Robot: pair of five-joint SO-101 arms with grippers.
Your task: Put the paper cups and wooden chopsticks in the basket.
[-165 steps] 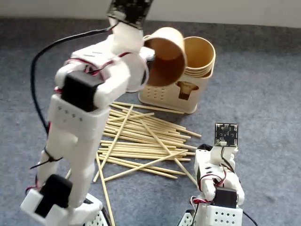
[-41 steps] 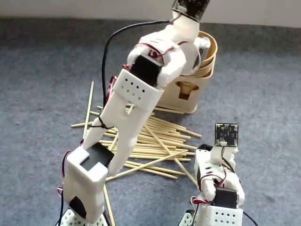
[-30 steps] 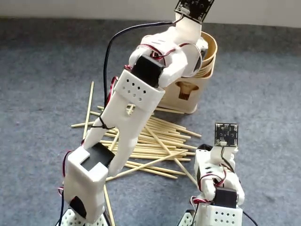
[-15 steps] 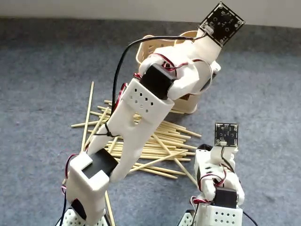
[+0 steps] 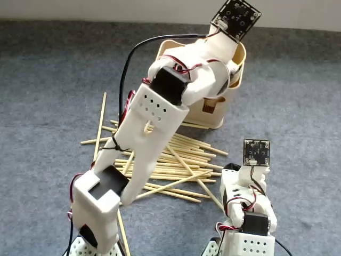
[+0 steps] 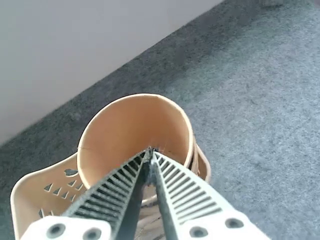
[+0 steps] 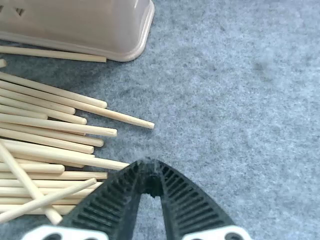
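A: Cup (image 6: 132, 125)?
B: In basket (image 6: 37, 187), by table (image 5: 42, 80) far edge. Left gripper (image 6: 150, 151) shut over its opening, empty. Light, crushable: pinch gently.
A: Chopsticks (image 5: 181, 156)?
B: Mid-table. Stiff, slippery: take mid-length. Right gripper (image 7: 146, 165) closed, empty.

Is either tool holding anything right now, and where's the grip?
Left tool appears shut over the paper cup inside the basket, holding nothing. Right tool holds nothing.
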